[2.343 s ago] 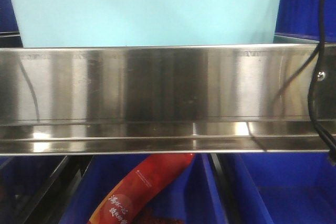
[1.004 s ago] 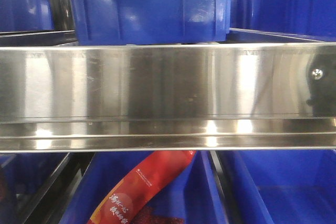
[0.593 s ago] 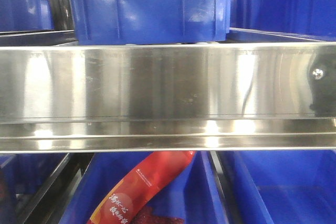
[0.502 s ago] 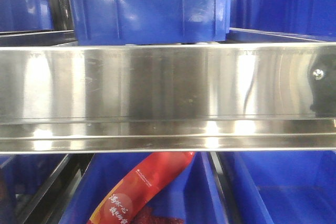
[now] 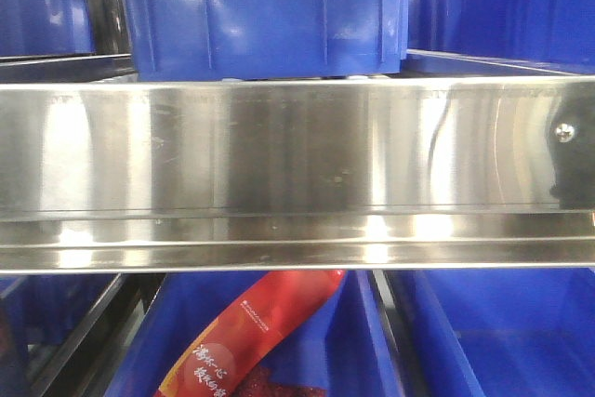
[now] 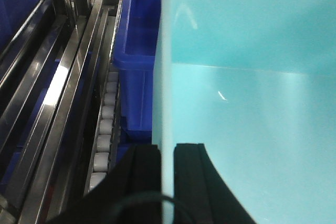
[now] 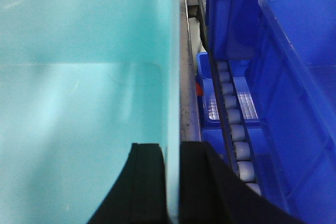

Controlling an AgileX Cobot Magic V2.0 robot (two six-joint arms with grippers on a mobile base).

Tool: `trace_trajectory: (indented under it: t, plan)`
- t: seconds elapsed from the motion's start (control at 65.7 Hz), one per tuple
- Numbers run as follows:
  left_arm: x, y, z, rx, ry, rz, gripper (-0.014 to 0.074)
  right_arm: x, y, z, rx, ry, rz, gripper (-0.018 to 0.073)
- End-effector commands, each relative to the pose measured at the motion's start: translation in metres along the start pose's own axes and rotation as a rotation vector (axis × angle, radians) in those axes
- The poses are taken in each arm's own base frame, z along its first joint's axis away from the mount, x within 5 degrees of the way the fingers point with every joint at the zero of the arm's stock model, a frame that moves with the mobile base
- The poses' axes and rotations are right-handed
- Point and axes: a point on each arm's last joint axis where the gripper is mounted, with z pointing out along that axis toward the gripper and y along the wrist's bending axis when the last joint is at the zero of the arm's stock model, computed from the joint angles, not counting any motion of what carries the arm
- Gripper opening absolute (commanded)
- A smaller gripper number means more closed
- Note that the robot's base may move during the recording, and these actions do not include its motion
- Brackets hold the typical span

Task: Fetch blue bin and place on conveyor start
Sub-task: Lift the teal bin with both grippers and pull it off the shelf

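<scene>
Pale aqua plastic, the blue bin (image 6: 252, 103): seen in the two wrist views only, close to the rack.

Front view gives instead a stainless shelf rail (image 5: 297, 151), dark blue crates (image 5: 265, 11) above and below it, and a red packet (image 5: 251, 332) in a lower crate.

Left gripper (image 6: 167, 150): black fingers pinch the bin's left wall, one inside, one outside.

Right gripper (image 7: 170, 148): same clamp on the right wall.

Roller track (image 6: 105, 129) and dark crates lie just beside both walls.

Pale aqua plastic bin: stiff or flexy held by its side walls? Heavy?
Probably light: the pale aqua rectangular plastic bin shows nothing inside. Thin smooth walls may flex or slip; the left hand and right hand each pinch only one wall edge.
</scene>
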Motion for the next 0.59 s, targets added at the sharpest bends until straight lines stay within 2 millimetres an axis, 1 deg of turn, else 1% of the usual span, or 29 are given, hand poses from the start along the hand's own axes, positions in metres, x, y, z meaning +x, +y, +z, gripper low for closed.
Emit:
trace_trajectory:
  t: [0.0,0.578]
  plan:
    - [-0.0048,-0.0067,-0.0056,0.064,-0.039,-0.008,-0.0111,-0.0081,0.0002,-0.0095,-0.035,-0.065,-0.003,-0.0163]
    - [-0.0059,-0.0076,-0.0057,0.074,-0.052,-0.008,-0.0111,-0.0105,-0.0015,-0.0132,-0.034,-0.076,-0.013,-0.0163]
